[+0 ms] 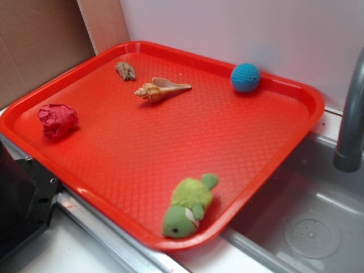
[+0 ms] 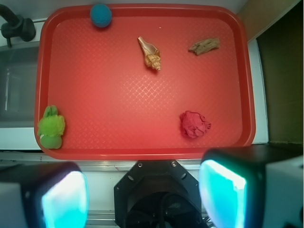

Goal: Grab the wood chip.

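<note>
In the wrist view the gripper [image 2: 142, 194] sat nearest the lens, at the bottom edge. Its two fingers [image 2: 223, 192], glowing teal on their inner faces, stood spread wide apart with nothing between them, and the dark base of the arm showed in the gap. The gripper hung clear of the red tray [image 2: 142, 149], off its near rim.

Taking the tray's middle as the dial in that same view, the crumpled red paper ball [image 2: 194, 124] lay closest, at about four o'clock. The green plush turtle [image 2: 51, 128] rested at about eight o'clock, tucked against the left rim. Farther in, the tan spiral seashell [image 2: 150, 53] lay at about twelve o'clock with its pointed tip toward the far side. The wood chip [image 2: 204, 46] lay at about one to two o'clock, to the right of the seashell and apart from it, flat on the tray and short of the far right corner. Nothing touched it. Farthest of all, the blue crocheted ball [image 2: 101, 15] sat at about eleven o'clock against the far rim.

In the exterior view the wood chip [image 1: 125, 70] lay near the tray's back rim, just beside the seashell [image 1: 161, 90]. A grey sink basin [image 1: 296, 216] lay beyond the tray's right edge.
</note>
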`<state>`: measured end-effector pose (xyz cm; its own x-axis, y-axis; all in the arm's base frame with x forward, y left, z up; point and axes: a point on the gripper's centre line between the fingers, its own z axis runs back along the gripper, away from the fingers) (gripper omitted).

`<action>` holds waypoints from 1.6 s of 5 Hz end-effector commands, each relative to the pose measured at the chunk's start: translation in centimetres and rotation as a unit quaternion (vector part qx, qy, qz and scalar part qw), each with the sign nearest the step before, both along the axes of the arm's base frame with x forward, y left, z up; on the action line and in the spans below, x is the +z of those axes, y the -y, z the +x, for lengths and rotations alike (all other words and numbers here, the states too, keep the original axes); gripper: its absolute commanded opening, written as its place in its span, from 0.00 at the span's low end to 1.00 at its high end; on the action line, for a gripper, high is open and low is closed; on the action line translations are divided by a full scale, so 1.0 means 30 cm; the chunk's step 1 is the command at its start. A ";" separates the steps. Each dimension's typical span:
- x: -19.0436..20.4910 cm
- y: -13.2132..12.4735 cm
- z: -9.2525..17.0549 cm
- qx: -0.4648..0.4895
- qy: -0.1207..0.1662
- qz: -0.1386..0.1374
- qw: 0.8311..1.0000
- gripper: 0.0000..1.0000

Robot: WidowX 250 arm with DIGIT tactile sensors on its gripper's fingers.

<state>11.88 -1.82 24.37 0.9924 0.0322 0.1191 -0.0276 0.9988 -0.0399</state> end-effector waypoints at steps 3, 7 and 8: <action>-0.131 -0.279 0.207 0.243 0.033 0.006 0.970 1.00; -0.547 -0.493 0.467 0.484 0.045 0.048 0.872 1.00; -0.614 -0.527 0.493 0.489 0.033 0.055 0.870 1.00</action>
